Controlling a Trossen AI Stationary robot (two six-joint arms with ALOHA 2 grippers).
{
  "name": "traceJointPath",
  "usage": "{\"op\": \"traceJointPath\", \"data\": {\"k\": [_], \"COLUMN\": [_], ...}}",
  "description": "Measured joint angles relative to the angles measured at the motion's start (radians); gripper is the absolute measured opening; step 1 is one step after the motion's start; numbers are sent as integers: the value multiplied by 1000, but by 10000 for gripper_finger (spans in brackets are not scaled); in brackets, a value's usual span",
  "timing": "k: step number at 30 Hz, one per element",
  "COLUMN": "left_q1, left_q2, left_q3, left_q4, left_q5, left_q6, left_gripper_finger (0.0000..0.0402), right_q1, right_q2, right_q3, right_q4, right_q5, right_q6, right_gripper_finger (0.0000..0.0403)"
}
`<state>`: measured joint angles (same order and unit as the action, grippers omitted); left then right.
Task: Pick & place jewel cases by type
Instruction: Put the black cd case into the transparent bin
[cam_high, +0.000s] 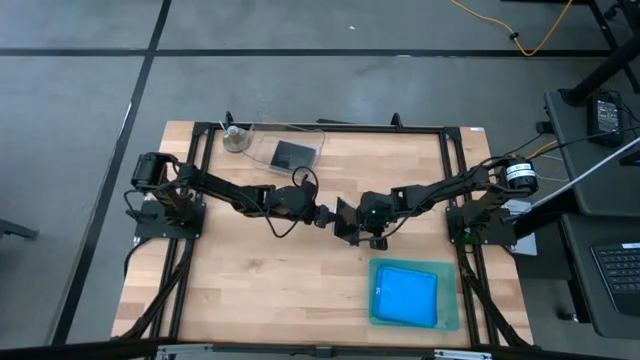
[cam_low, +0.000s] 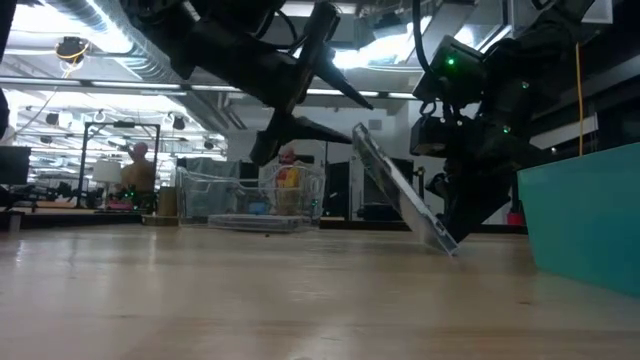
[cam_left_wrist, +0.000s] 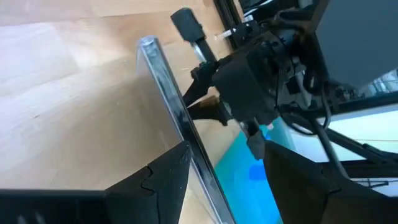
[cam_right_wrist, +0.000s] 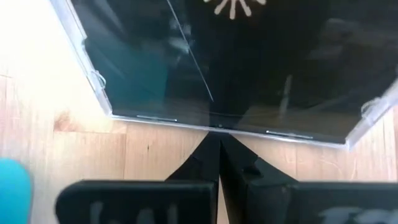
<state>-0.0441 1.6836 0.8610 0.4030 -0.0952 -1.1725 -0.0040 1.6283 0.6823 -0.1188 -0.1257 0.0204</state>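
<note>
Towards the bench's (cam_high: 250, 290) far-left corner, a clear plastic rectangular tub (cam_high: 283, 148) already holds one dark square jewel case (cam_high: 293, 154). At mid-bench the right gripper has its jaws shut on a tilted clear-and-black CD case (cam_low: 402, 192), whose lower edge rests on the wood; the left gripper, jaws part open, sits just beside it. Near the right front corner, a bright blue rectangular case (cam_high: 406, 296) lies in the green translucent flat tray (cam_high: 452, 300). I judge sorting well underway; this case still needs placing.

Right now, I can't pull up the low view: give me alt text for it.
A dark CD case leans tilted, one corner on the wooden table, gripped by the shut right gripper. The open left gripper hangs beside it, with the green tray at the picture's right edge.
</note>
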Motion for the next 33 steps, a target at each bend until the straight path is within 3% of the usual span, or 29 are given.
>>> {"op": "traceJointPath", "data": {"k": [12,25,33], "left_q1": [35,46,47], "left_q2": [77,90,90], "left_q3": [12,11,11], "left_q4": [-4,-56,-116], "left_q5": [93,114,126], "left_q6": [-20,-71,-74], "left_gripper_finger": [196,194,144], "right_q1": [0,0,0], "right_q2": [0,0,-1], "right_q3": [1,1,1], "right_q4": [-4,-10,-11], "right_q5": [0,0,0], "right_q6": [0,1,1], "right_gripper_finger": [7,7,7]}}
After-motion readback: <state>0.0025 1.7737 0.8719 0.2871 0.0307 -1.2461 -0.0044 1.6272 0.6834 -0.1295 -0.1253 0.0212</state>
